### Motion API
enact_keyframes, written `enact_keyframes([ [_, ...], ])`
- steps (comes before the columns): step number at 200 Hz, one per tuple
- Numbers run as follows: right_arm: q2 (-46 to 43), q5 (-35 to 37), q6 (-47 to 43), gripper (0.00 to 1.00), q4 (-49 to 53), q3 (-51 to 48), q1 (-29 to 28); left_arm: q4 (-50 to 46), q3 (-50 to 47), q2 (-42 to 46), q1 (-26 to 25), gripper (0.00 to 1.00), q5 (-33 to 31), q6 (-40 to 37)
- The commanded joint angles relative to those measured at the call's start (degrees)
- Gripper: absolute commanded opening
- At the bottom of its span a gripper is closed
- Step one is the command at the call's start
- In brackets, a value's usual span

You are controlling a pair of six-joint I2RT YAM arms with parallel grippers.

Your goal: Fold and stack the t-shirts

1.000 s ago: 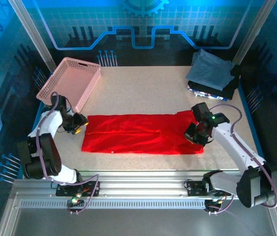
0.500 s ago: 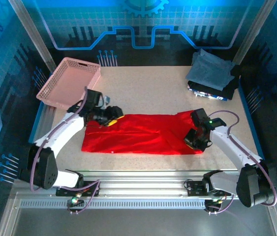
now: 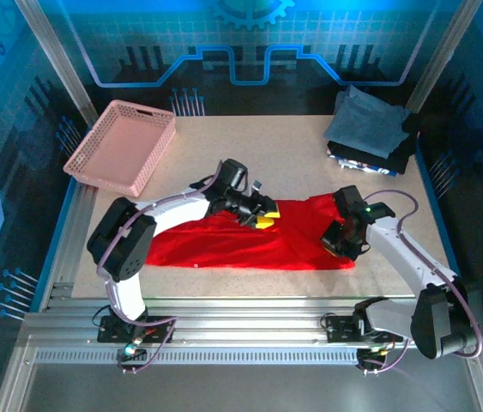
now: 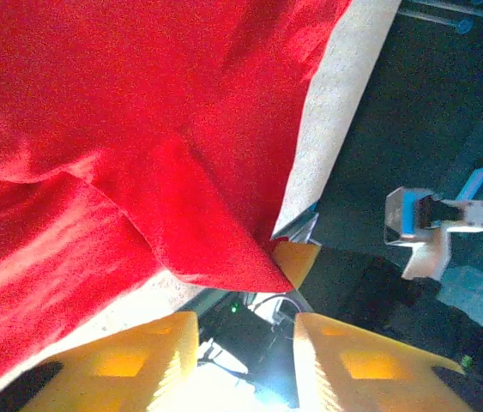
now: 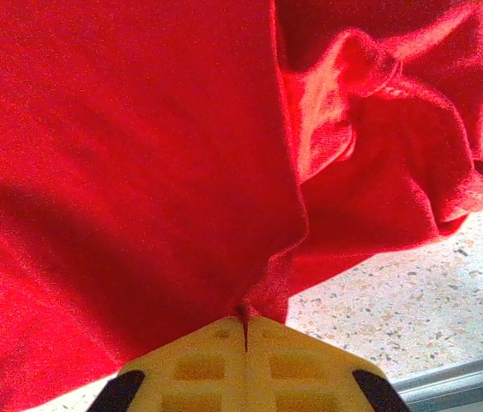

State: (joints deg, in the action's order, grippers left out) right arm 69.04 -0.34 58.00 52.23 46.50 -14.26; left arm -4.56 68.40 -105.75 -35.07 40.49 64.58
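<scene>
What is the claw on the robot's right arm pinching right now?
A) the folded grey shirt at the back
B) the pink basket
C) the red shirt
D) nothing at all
C: in the right wrist view the right claw has its jaws pressed together with a fold of the red shirt caught between them.

Bright even light, blue glow at edges, wrist views soft, grainy
</scene>
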Motion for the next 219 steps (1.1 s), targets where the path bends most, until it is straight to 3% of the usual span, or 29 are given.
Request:
enact_keyframes([
  [1,0.5,-0.4,-1.0,0.03,0.9,2.0,0.9,-1.3,1.2,-1.5,-2.1,0.31,3.4,5.4],
  [70,0.3,-1.1,-2.8,0.03,2.0,1.5,1.8,-3.1,0.1,-5.4,-6.6,0.26,4.4,8.1],
  [219,0.3,-2.8,-3.1,0.03,0.3,-0.6,2.2,5.8,1.8,-12.0,-8.3,0.26,3.9,15.7],
])
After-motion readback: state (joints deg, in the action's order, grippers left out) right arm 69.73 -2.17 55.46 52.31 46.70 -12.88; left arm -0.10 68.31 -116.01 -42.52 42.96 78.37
